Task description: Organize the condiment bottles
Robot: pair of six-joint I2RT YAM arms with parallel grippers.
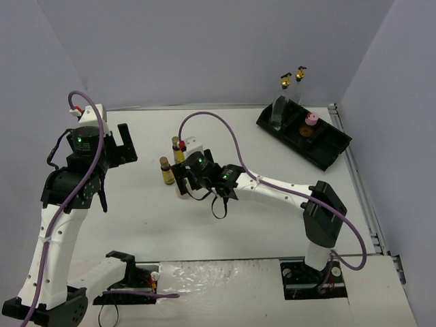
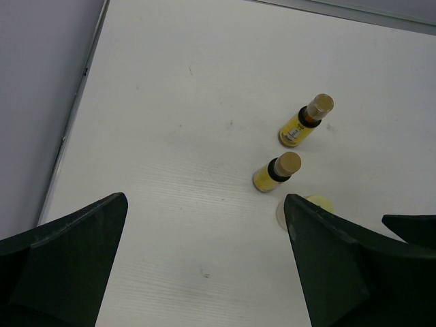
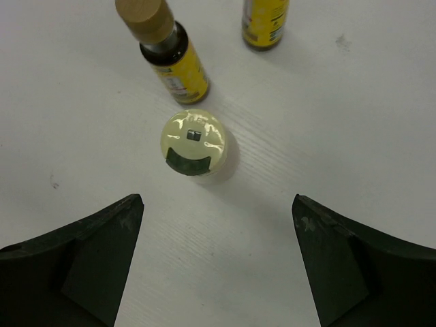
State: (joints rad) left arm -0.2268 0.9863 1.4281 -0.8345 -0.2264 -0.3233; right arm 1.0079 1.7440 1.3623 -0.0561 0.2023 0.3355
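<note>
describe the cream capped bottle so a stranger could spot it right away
On the white table, look mid-left under the right arm's open tool. There the bottle with a glossy pale cream cap stands nearest the arms' bases; its two neighbours are yellow-labelled amber bottles with tan caps.

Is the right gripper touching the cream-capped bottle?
Apart. Right wrist view shows bare table between the cream-capped bottle and both fingers of the right gripper.
</note>
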